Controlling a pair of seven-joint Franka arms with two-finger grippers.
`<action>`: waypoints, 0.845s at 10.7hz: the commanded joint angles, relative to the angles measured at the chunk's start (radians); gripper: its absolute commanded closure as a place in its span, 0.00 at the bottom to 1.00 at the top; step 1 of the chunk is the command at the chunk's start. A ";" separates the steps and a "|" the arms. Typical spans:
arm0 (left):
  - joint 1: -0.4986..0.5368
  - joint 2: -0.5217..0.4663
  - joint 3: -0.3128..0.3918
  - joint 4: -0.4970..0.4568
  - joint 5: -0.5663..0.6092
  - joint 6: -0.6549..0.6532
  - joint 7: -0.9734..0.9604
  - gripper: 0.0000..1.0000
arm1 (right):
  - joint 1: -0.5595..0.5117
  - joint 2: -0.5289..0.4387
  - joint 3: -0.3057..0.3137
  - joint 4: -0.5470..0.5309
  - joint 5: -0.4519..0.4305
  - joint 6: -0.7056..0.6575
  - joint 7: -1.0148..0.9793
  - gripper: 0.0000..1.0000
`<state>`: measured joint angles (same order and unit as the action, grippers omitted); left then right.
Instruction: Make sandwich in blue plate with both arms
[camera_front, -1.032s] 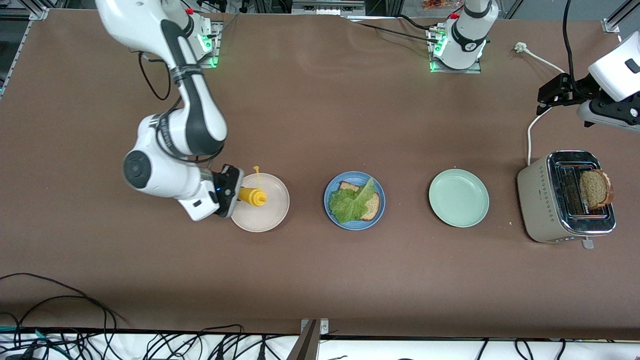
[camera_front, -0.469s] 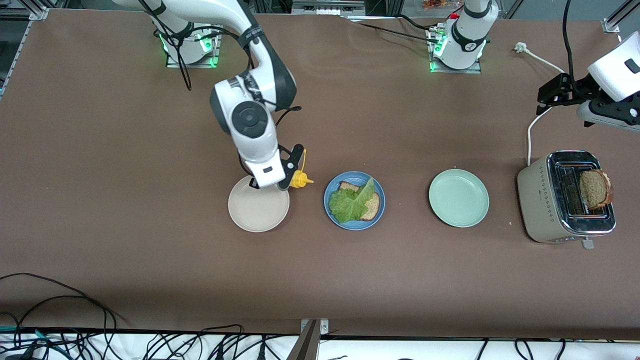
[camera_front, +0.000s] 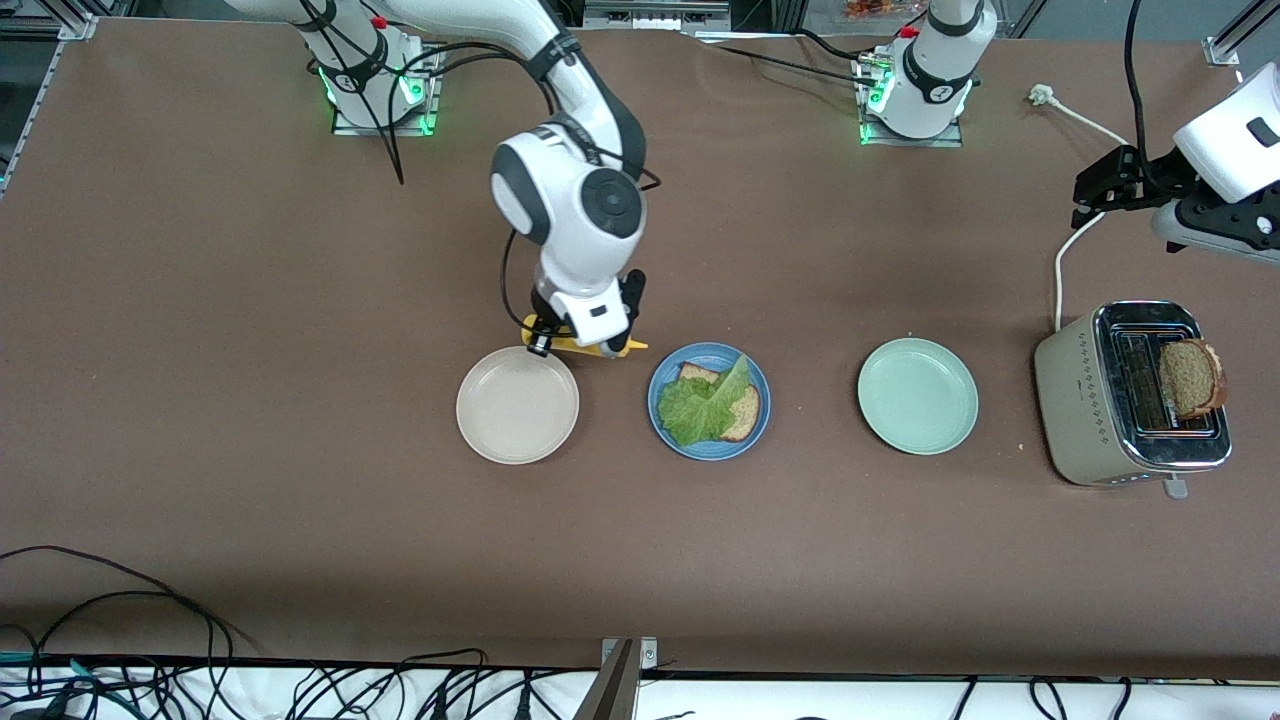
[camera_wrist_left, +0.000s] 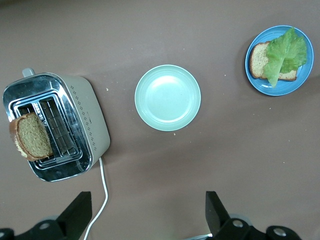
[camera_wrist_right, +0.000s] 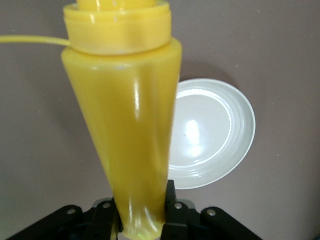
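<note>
The blue plate (camera_front: 664, 424) (camera_wrist_left: 287, 91) holds one bread slice (camera_front: 746, 416) (camera_wrist_left: 257, 61) with a ruffled lettuce leaf (camera_front: 700, 405) (camera_wrist_left: 286, 50) lying on it. A second bread slice (camera_front: 1190, 378) (camera_wrist_left: 31, 139) stands in the toaster. My right gripper (camera_front: 585, 335) (camera_wrist_right: 140, 205) is shut on a yellow squeeze bottle (camera_front: 600, 348) (camera_wrist_right: 125, 125), which hangs over the table between the beige plate and the blue plate. My left gripper (camera_front: 1100, 190) (camera_wrist_left: 147, 205) waits open and holds nothing, over the table by the toaster's cord.
A beige-white plate (camera_front: 517, 405) (camera_wrist_right: 215, 135) lies toward the right arm's end, with nothing on it. A pale green plate (camera_front: 917, 396) (camera_wrist_left: 167, 97) sits between the blue plate and the toaster (camera_front: 1080, 400) (camera_wrist_left: 90, 120). The toaster's white cord (camera_front: 1075, 235) (camera_wrist_left: 102, 200) trails on the table.
My right arm has lifted the yellow bottle off the beige plate and carried it toward the blue plate. The left arm has not moved.
</note>
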<state>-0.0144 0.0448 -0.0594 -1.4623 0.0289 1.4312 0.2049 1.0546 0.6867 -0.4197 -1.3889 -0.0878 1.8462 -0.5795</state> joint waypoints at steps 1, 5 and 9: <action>-0.002 0.003 -0.002 0.020 -0.021 -0.029 -0.005 0.00 | 0.088 0.169 -0.050 0.149 -0.096 -0.074 0.079 1.00; -0.004 0.003 -0.005 0.020 -0.020 -0.031 -0.007 0.00 | 0.108 0.290 -0.050 0.257 -0.165 -0.105 0.121 1.00; -0.004 0.003 -0.005 0.020 -0.020 -0.052 -0.007 0.00 | 0.107 0.290 -0.048 0.257 -0.191 -0.105 0.121 1.00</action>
<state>-0.0150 0.0448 -0.0667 -1.4623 0.0286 1.4109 0.2049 1.1549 0.9557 -0.4549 -1.1777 -0.2586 1.7750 -0.4665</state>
